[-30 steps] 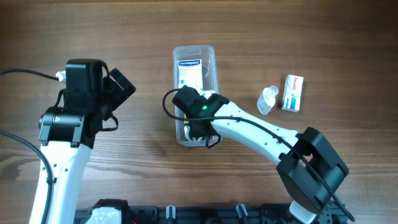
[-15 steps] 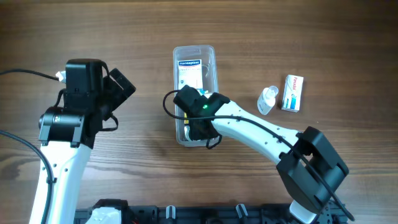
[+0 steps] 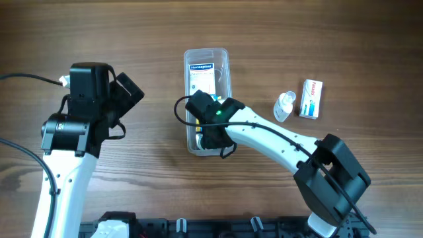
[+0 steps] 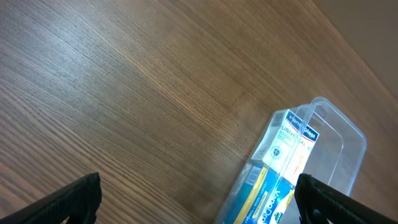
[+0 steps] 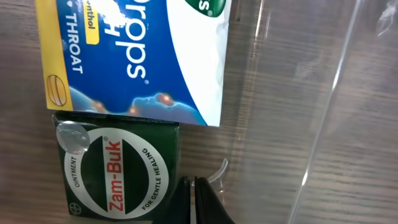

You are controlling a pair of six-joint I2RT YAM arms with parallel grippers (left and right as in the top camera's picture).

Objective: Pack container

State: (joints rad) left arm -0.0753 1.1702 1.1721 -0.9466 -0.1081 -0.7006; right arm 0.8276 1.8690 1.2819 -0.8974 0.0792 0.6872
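Observation:
The container (image 3: 225, 58), a clear long plastic tub, stands at the table's middle; it also shows in the left wrist view (image 4: 339, 134) and in the right wrist view (image 5: 323, 93). It holds a white plaster box (image 3: 203, 74), a blue and white throat-drops box (image 5: 137, 56) and a green Zam-Buk box (image 5: 115, 168). My right gripper (image 5: 194, 202) is shut and empty inside the tub, its tips beside the green box; from overhead its wrist (image 3: 210, 118) hides the tub's near half. My left gripper (image 4: 199, 196) is open and empty above the bare table, left of the tub.
A small clear bottle (image 3: 285, 106) and a white box with blue and red print (image 3: 311, 98) lie on the wooden table right of the tub. The left arm (image 3: 89, 106) stands at the left side.

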